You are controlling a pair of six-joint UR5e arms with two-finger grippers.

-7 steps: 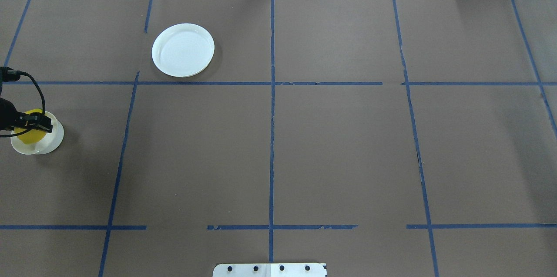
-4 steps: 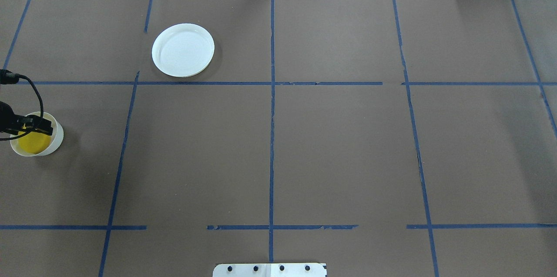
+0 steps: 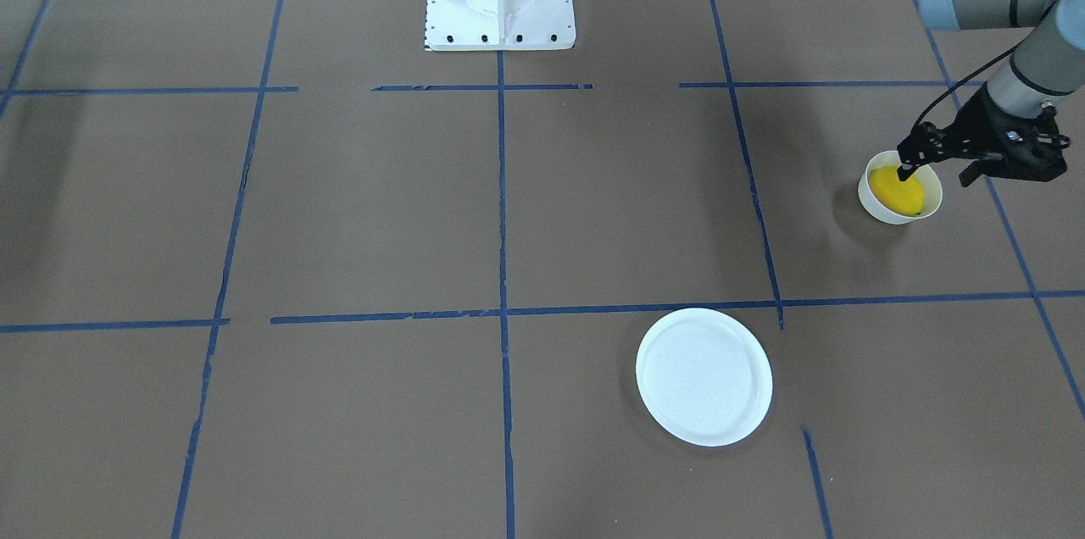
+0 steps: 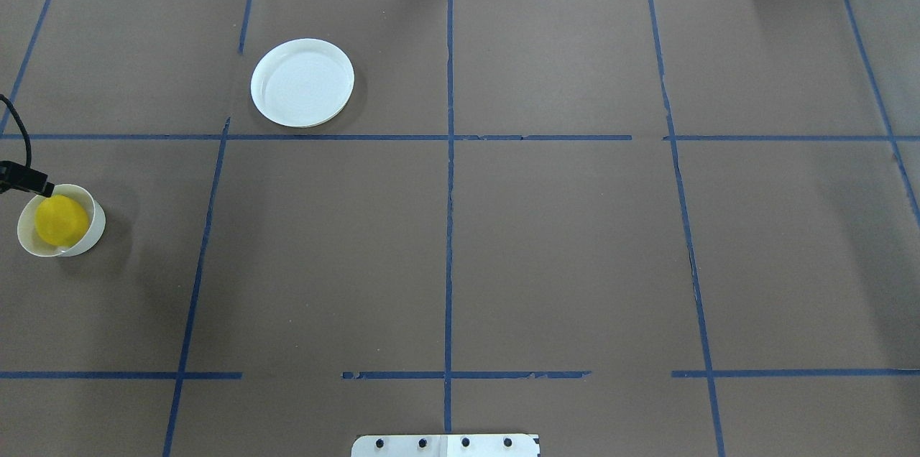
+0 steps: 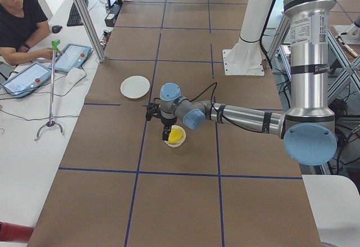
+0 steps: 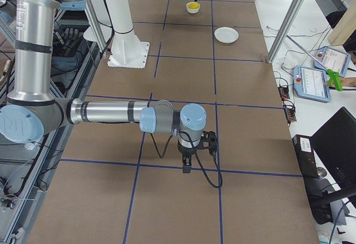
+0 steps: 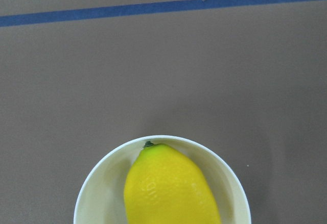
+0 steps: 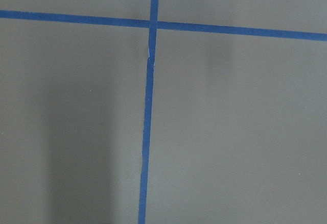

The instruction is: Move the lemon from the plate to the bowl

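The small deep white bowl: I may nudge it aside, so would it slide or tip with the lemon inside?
The small deep white bowl looks thin-walled and light, so it would probably slide on the brown paper. The yellow oval lemon nearly fills it, likely steadying it, though a high push might tip it.

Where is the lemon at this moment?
The lemon lies inside the bowl at the left edge of the overhead view, apart from the empty plate.
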